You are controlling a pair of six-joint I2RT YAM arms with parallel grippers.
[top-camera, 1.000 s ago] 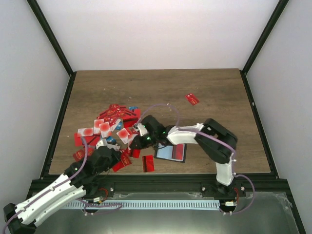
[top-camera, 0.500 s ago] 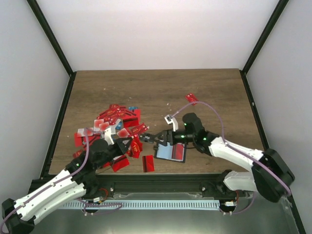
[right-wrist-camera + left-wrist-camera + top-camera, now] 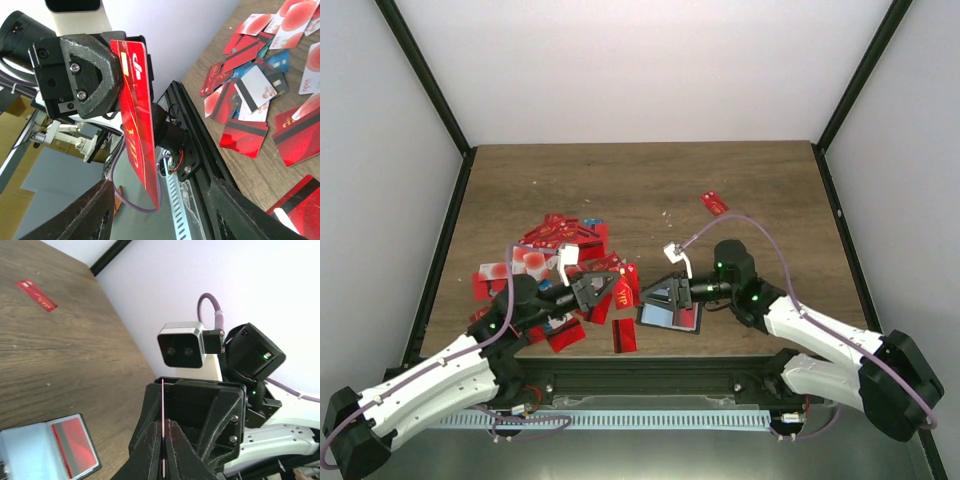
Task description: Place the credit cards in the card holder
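My left gripper (image 3: 608, 289) is shut on one red credit card (image 3: 625, 283), held on edge above the table; in the left wrist view the card (image 3: 163, 405) shows as a thin line between the closed fingers (image 3: 150, 450). My right gripper (image 3: 665, 293) faces it, open. In the right wrist view the card's lower end (image 3: 137, 135) hangs between the wide-apart fingers (image 3: 85, 215), touching neither. The card holder (image 3: 672, 318) lies open under the right gripper, a red card in one half (image 3: 75, 445). A pile of credit cards (image 3: 555, 245) lies to the left.
A lone red card (image 3: 714, 203) lies far right of the pile. Two more red cards (image 3: 624, 337) (image 3: 567, 335) sit near the table's front edge. Black frame rails border the table (image 3: 650, 365). The left arm's base and purple cable (image 3: 125, 195) show behind the held card.
The right arm swung off the pile to the right and its gripper opened, now facing the left gripper. The left arm rose and moved right with a red card in its grip.
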